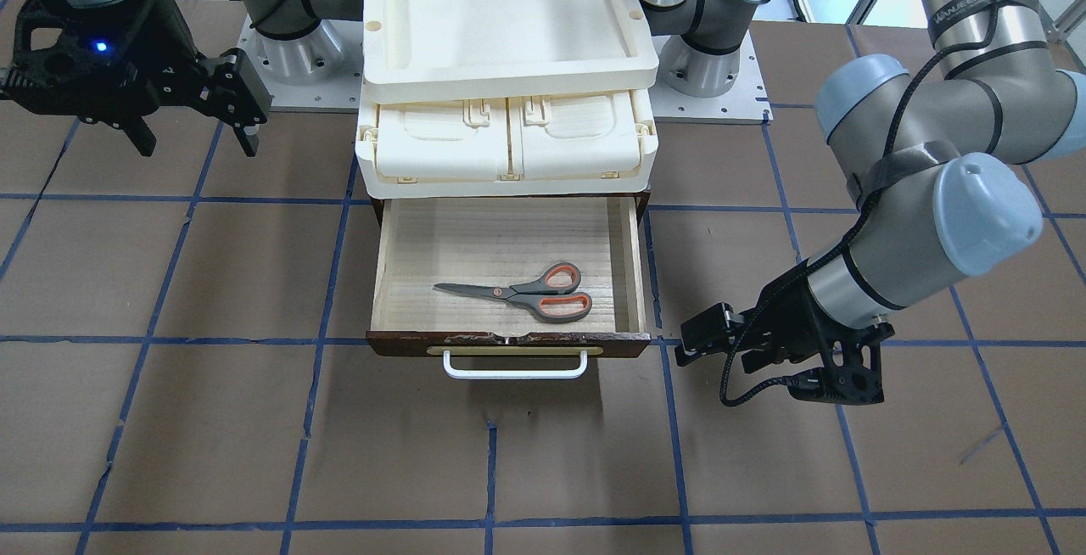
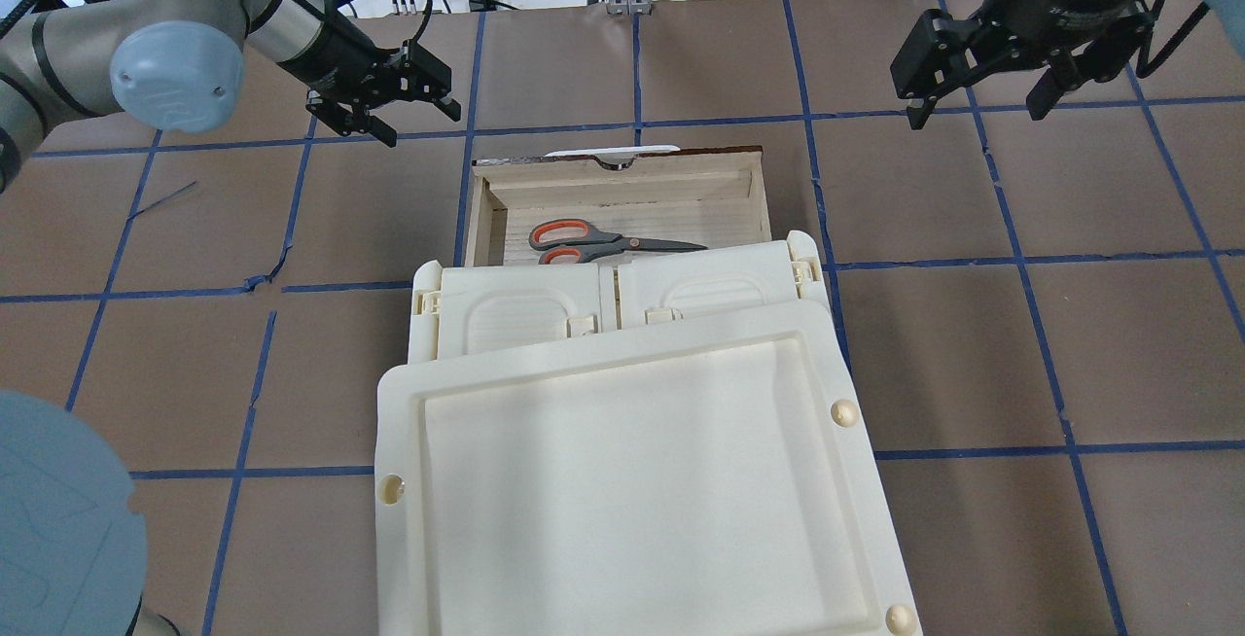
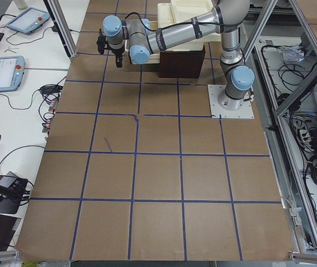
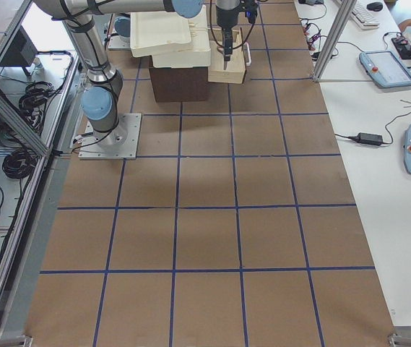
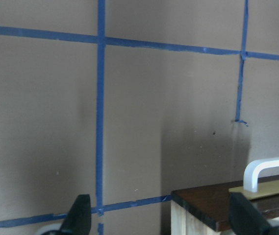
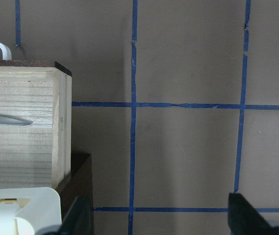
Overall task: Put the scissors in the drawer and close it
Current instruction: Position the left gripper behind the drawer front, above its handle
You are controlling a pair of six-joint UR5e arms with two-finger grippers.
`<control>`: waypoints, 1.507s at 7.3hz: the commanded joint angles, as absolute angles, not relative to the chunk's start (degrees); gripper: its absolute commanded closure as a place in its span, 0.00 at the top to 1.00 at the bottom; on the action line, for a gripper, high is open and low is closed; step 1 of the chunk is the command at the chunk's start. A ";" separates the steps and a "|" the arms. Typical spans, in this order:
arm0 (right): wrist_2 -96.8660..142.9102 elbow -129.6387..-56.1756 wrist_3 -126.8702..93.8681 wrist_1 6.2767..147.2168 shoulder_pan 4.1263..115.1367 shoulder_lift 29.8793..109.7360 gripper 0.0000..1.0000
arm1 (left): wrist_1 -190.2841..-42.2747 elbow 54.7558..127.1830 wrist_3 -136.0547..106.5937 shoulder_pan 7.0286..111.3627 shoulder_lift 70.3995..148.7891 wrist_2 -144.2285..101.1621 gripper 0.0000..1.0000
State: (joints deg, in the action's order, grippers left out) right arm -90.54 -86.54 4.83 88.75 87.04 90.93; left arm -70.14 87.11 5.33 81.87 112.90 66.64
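The scissors (image 1: pixel 509 292) lie flat inside the open drawer (image 1: pixel 632 266), handles toward the robot's left; they also show in the overhead view (image 2: pixel 622 244). The drawer (image 2: pixel 481 218) is pulled out, its white bar handle (image 1: pixel 514 366) facing away from the robot. My left gripper (image 2: pixel 420 127) is open and empty, hovering just outside the drawer's front corner (image 5: pixel 203 205). It also shows in the front view (image 1: pixel 701 339). My right gripper (image 2: pixel 976 116) is open and empty, raised well off the drawer's other side (image 1: pixel 197 146). The right wrist view shows the drawer's side wall (image 6: pixel 63 122) and a blade tip (image 6: pixel 12 120).
A cream plastic case (image 1: pixel 509 148) with a cream tray (image 1: pixel 509 20) stacked on it sits on the dark cabinet (image 4: pixel 180 83) above the drawer. The brown table (image 1: pixel 254 419) carries a blue tape grid. Tablets and cables lie on a side bench (image 3: pixel 2 72).
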 commanded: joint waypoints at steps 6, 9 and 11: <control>-89.74 -86.57 4.57 88.59 87.80 91.49 1.00 | -65.39 90.96 4.66 83.32 115.49 65.74 1.00; -89.74 -86.57 4.66 88.07 87.89 91.41 1.00 | -66.53 92.81 4.05 83.76 114.08 66.01 1.00; -89.74 -86.57 4.66 88.15 87.80 91.32 1.00 | -67.49 92.99 1.68 84.20 113.73 66.00 1.00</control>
State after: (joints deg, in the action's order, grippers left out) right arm -89.74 -86.56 4.65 88.13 87.87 91.39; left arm -66.77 92.85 2.72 83.90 114.05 65.96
